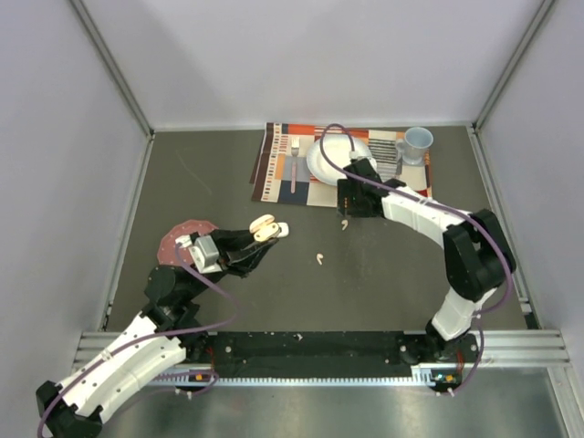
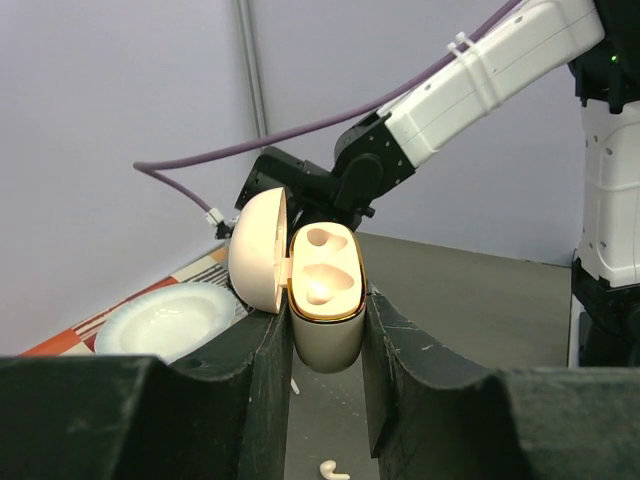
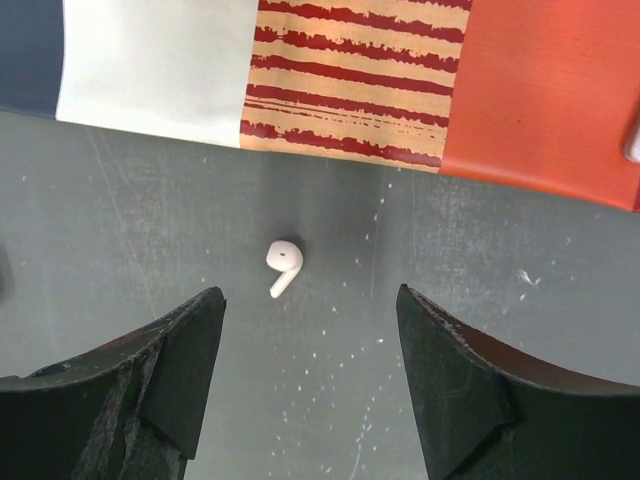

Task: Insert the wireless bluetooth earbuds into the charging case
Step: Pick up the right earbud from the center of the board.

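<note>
While the left hand (image 2: 325, 318) grips the open case (image 2: 322, 285), the right hand (image 3: 308, 305), spread wide near the placemat (image 3: 350, 90), could flick the earbud (image 3: 284, 262) away by closing off-centre.

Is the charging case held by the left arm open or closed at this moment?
Open. The lid is swung aside from the charging case, and both wells inside show and look bare.

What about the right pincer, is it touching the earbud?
Apart. The right wrist view shows the earbud on the table beyond the tips of the open right pincer, with gaps on both sides.
</note>
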Action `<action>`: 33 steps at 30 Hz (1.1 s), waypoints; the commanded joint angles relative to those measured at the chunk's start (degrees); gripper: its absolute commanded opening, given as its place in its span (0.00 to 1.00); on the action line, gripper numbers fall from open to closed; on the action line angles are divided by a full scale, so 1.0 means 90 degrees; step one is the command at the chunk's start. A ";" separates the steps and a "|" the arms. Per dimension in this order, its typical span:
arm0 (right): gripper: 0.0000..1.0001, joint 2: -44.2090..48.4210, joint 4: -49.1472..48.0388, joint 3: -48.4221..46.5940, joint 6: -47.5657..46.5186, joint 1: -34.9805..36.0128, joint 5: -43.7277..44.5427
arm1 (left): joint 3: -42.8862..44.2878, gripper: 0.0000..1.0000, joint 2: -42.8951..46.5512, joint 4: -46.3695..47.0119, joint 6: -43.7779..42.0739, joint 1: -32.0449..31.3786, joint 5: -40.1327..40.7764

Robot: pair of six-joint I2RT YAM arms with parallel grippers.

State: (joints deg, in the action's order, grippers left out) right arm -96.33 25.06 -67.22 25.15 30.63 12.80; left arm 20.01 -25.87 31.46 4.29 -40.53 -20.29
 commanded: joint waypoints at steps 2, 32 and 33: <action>0.67 -0.0545 -0.0060 -0.0626 0.0282 0.0024 0.0199 | 0.0062 0.00 0.0169 -0.0019 -0.0174 0.0031 0.0224; 0.57 -0.1425 0.0643 -0.1086 0.2479 0.0493 0.1556 | -0.0075 0.00 0.0345 -0.0293 -0.0311 0.0041 0.0673; 0.57 -0.1425 0.0643 -0.1095 0.2460 0.0503 0.1528 | -0.0085 0.00 0.0345 -0.0293 -0.0311 0.0031 0.0692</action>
State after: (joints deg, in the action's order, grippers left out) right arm -108.73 29.93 -74.83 46.11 34.50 25.08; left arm 19.38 -23.73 27.94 2.39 -40.47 -15.29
